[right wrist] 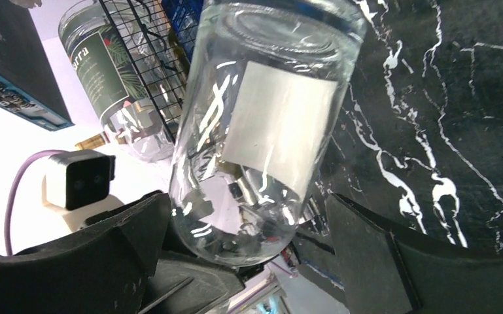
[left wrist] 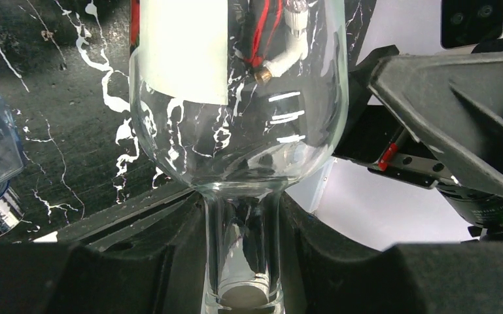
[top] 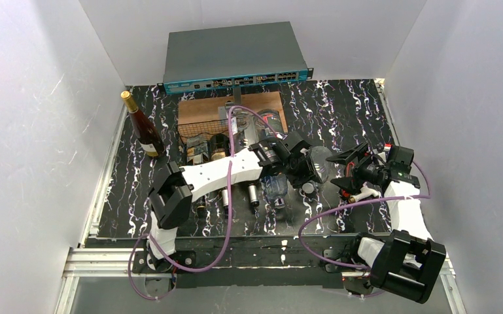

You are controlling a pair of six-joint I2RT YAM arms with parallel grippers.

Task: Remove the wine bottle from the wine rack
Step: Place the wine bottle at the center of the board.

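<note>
Left gripper (left wrist: 242,208): pressed together on the thin neck of the clear wine bottle (left wrist: 235,98); its wrist view shows the neck squeezed between both dark fingers (left wrist: 137,261), with the cap end just beyond them
Right gripper (right wrist: 245,232): spread wide, one finger on either side of the bottle's shoulder; its wrist view shows a gap at each finger, so it is judged to be holding nothing
Bottle position: the bottle lies roughly level between the two grippers, to the right of the wine rack (top: 199,129) and apart from it, over the black marbled table (top: 340,111); its base points away from the rack and its white label faces the right wrist camera; whether its body rests on the table or hangs above it cannot be told
Rack: low black wire mesh in front of a brown wooden board (top: 261,103); several other bottles (top: 219,147) lie at it with their necks toward the arm bases, partly hidden under the left arm
Elsewhere: a dark bottle with a gold cap (top: 142,127) stands upright at the far left, well apart from the rack; a grey network box (top: 232,52) sits along the back wall
Done, as judged: the clear bottle looks gripped and out of the wire cradles, so the main lift seems complete
Left, as judged: putting the bottle down on bare table and letting go of the neck; the right gripper sits where it could steady the body or take the bottle over
</note>
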